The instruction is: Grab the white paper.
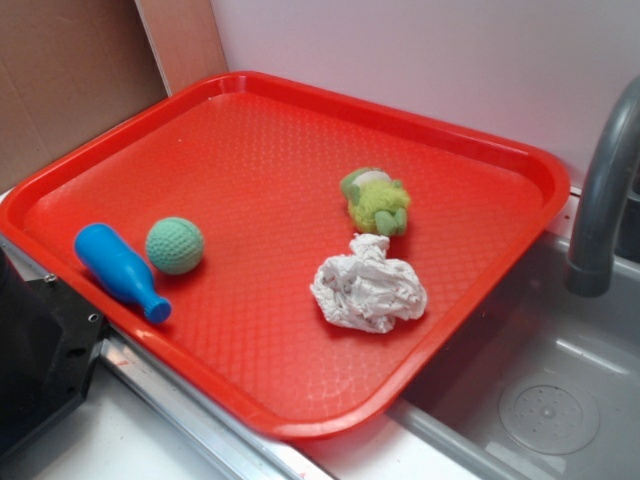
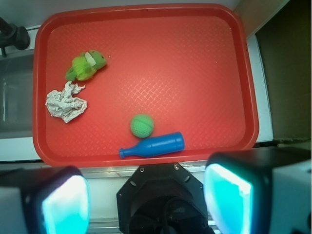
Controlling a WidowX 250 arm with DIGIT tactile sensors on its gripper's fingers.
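The white paper [image 1: 368,286] [image 2: 66,103] is a crumpled wad lying on the red tray [image 1: 250,130] [image 2: 195,58], near its sink-side edge, just in front of a fuzzy yellow-green plush toy [image 1: 377,200] [image 2: 86,65]. In the wrist view my gripper [image 2: 146,204] hangs high above the robot base, off the tray's near edge and far from the paper. Its two cyan-padded fingers [image 2: 66,207] stand wide apart with nothing between them. In the exterior view the gripper is out of frame.
A teal knitted ball [image 1: 175,245] [image 2: 142,125] and a blue bottle-shaped toy [image 1: 120,270] [image 2: 153,145] lie by the tray's near edge. A grey faucet [image 1: 600,190] and sink basin [image 1: 540,400] adjoin the tray. The black robot base [image 1: 35,360] [image 2: 163,197] sits beside it.
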